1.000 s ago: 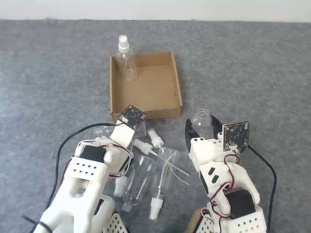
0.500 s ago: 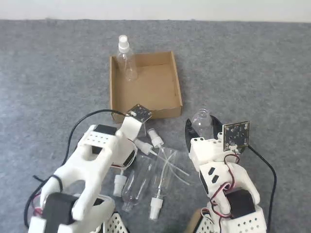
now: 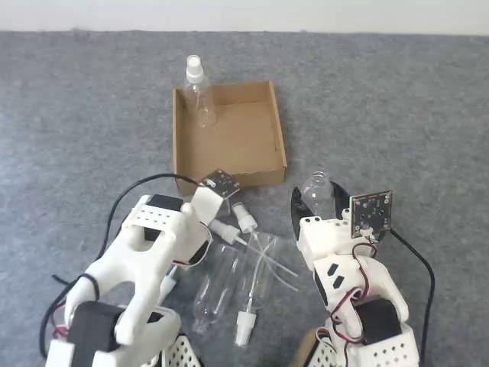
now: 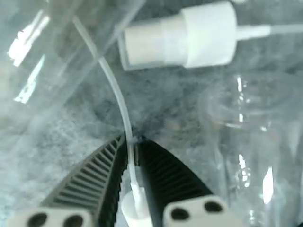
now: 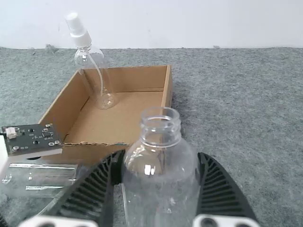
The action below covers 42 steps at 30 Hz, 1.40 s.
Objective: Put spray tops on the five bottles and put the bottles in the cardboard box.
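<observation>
From above, the left gripper (image 3: 164,229) has closed down at the table in front of the cardboard box (image 3: 177,138), while the right gripper (image 3: 317,200) stays put, the open bottle (image 3: 317,186) upright beside it. In the left wrist view, the left gripper (image 4: 130,142) pinches a spray top (image 4: 132,205), its tube running lengthwise out past the tips. In the right wrist view, the right gripper's jaws clasp the bottle, neck up and uncapped.

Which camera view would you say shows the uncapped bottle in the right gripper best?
The right wrist view: the uncapped bottle stands upright between the fingers of the right gripper, its open neck plain. The high view gives it from above, dark fingers flanking it.
</observation>
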Each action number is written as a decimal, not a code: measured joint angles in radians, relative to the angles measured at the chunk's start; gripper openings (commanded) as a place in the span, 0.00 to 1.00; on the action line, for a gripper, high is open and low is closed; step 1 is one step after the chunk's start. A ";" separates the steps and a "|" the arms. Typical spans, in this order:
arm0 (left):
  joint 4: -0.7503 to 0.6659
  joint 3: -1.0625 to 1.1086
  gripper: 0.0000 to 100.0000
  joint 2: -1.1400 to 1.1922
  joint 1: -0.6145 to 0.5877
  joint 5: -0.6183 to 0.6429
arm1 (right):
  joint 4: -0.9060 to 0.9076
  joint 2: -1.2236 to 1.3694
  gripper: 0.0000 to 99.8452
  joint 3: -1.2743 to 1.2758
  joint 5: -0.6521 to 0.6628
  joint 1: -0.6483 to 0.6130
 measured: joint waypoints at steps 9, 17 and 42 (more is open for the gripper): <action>0.034 -0.002 0.01 -0.003 -0.006 -0.037 | 0.000 0.000 0.11 0.000 0.000 0.000; 0.189 -0.080 0.01 -0.207 -0.127 -0.037 | 0.000 0.000 0.11 0.000 0.000 0.000; 0.043 -0.083 0.01 -0.416 -0.718 -0.005 | 0.000 0.000 0.11 0.000 0.000 0.000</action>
